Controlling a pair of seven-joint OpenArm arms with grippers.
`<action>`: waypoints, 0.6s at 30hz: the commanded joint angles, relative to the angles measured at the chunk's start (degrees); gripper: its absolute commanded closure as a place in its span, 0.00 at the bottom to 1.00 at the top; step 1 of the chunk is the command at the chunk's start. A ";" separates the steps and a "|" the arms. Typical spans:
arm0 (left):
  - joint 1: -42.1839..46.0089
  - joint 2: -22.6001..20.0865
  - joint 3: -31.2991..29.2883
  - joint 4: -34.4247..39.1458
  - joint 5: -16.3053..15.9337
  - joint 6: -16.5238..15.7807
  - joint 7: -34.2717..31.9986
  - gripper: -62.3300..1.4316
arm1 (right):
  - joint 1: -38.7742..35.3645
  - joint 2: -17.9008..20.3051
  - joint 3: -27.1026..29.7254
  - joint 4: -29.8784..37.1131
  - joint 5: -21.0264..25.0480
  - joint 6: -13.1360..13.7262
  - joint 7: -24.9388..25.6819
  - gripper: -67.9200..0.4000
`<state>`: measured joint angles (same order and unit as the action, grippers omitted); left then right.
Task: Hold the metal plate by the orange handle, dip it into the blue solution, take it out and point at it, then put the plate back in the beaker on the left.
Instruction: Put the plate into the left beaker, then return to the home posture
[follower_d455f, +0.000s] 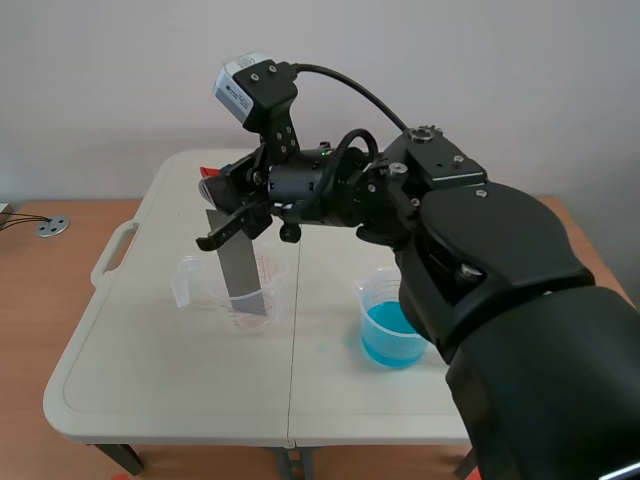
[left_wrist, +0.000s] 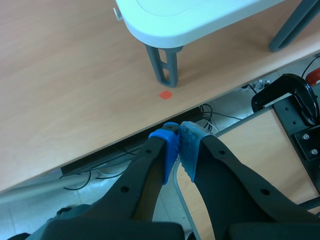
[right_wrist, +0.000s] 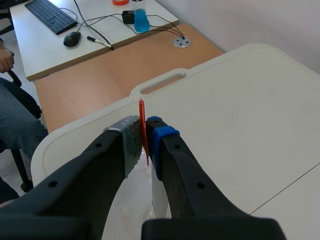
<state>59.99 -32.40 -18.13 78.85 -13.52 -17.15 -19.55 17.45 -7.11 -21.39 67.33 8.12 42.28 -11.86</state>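
Observation:
The grey metal plate (follower_d455f: 240, 265) stands upright with its lower end inside the clear beaker (follower_d455f: 232, 292) on the left of the table. My right gripper (follower_d455f: 225, 208) reaches across from the right and is shut on the plate's orange handle (right_wrist: 142, 129), seen edge-on between the pads; the clear beaker (right_wrist: 134, 197) lies under the fingers. The beaker of blue solution (follower_d455f: 390, 328) stands to the right, apart from the plate. My left gripper (left_wrist: 178, 146) hangs off the table over the floor, shut on nothing, and does not show in the scene view.
The white folding table (follower_d455f: 150, 370) has a carry slot (right_wrist: 162, 82) at its left edge. Beyond it stands a desk with a keyboard (right_wrist: 51, 16), a mouse and cables. A table leg (left_wrist: 165, 67) and a black clamp (left_wrist: 290, 97) lie ahead of the left gripper.

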 joint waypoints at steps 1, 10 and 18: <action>-0.20 0.00 0.11 0.66 -0.17 -0.11 -0.33 0.94 | 1.57 -1.80 -0.07 0.22 0.00 0.44 1.46 0.98; -0.20 0.00 0.11 0.66 -0.17 -0.11 -0.33 0.94 | 1.57 -1.79 -0.07 -2.27 -3.21 0.44 2.82 0.98; -0.20 0.00 0.11 0.66 -0.17 -0.11 -0.04 0.94 | 1.60 -1.77 -0.07 -2.27 -4.52 0.44 2.80 0.73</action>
<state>59.99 -32.40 -18.13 78.85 -13.52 -17.15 -18.92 17.91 -7.11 -21.39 64.86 3.36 42.26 -9.47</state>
